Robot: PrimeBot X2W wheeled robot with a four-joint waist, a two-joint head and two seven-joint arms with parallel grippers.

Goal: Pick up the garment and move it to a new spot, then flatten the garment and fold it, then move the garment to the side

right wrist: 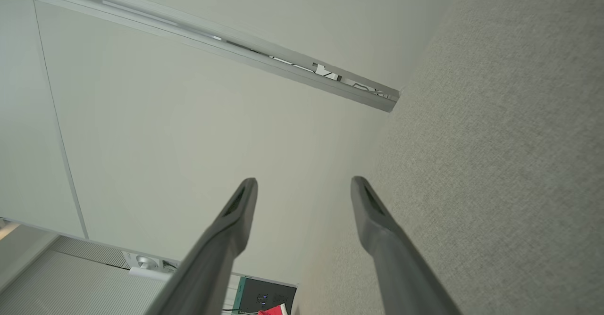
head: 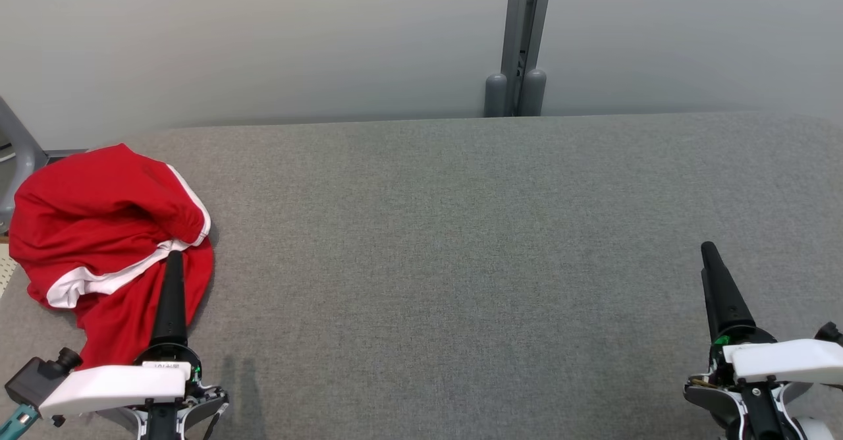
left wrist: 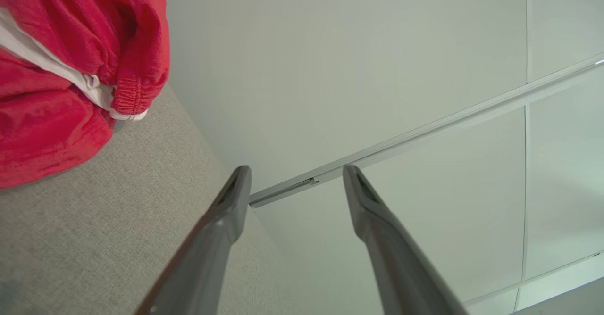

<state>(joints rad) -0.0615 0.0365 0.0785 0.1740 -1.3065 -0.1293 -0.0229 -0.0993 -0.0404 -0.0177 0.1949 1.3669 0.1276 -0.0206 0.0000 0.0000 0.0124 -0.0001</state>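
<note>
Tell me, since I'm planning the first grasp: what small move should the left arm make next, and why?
Probably swing the left gripper toward the red garment and close on a bunched fold. Its jaws stand open and empty, the garment lies crumpled beside them, not between them, and the right gripper, also open, is far across the table.

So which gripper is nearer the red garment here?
Left. The left gripper hovers open right beside the red garment; the right gripper, also open, is far across the grey table.
</note>
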